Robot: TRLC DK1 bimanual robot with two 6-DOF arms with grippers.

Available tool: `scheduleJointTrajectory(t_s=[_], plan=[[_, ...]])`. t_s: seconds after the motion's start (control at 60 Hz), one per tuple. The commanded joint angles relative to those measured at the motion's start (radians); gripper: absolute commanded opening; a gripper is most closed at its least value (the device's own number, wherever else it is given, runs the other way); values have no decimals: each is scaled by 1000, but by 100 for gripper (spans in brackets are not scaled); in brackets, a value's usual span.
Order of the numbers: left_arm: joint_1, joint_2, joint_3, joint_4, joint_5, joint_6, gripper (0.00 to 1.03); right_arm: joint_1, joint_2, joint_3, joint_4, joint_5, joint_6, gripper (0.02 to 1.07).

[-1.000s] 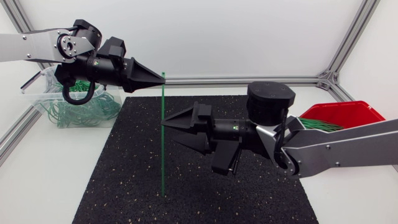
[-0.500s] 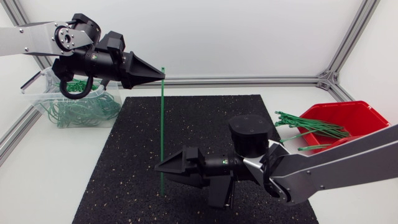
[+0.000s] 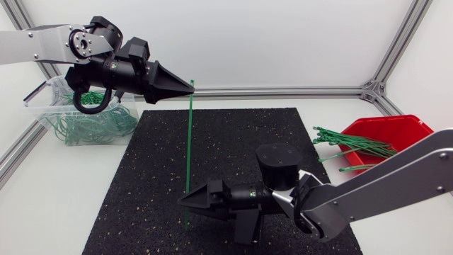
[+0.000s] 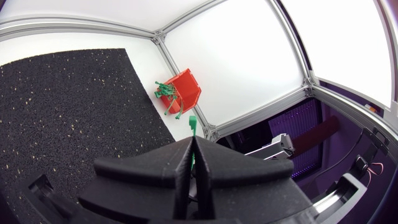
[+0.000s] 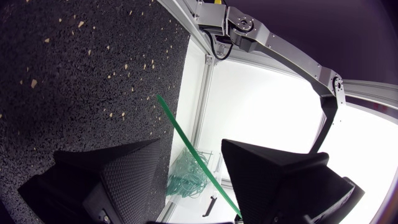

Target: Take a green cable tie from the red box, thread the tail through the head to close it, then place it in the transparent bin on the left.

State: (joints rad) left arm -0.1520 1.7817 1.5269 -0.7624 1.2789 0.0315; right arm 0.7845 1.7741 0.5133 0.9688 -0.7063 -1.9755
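My left arm [image 3: 35,44] and right arm [image 3: 396,173] show silver-grey links and black joints; left hand [image 3: 191,83] and right hand [image 3: 181,203] are matte black wedges; a black cable [image 3: 88,108] loops off the left.

Obstacles: a green cable tie [image 3: 189,149], upright over the middle of the black mat [image 3: 134,184], its top pinched in the left gripper [image 3: 190,84], its lower part passing between the spread fingers of the right gripper [image 3: 181,202]; the right arm [image 3: 354,195], low across the mat's near right part; the left arm [image 3: 42,46], hanging over the far part of the clear bin [image 3: 71,134]; spare ties [image 3: 350,144] jutting from the red box [image 3: 417,126] toward the mat. Free room: the mat left of the tie, up to the bin; the mat's far right part, between tie and red box.
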Motion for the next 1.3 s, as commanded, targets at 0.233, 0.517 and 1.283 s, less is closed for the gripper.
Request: scheduleJointTrajectory(t_s=[0.233,0.517,1.283], plan=[[-11,-2,-30,-17,17,28,3,1,-22,-33,15,4,-19,44],[-31,-21,-51,-25,17,30,3,-8,-41,-35,13,8,-20,30],[-40,-76,-90,-31,17,39,3,55,-56,-75,13,71,-17,29]])
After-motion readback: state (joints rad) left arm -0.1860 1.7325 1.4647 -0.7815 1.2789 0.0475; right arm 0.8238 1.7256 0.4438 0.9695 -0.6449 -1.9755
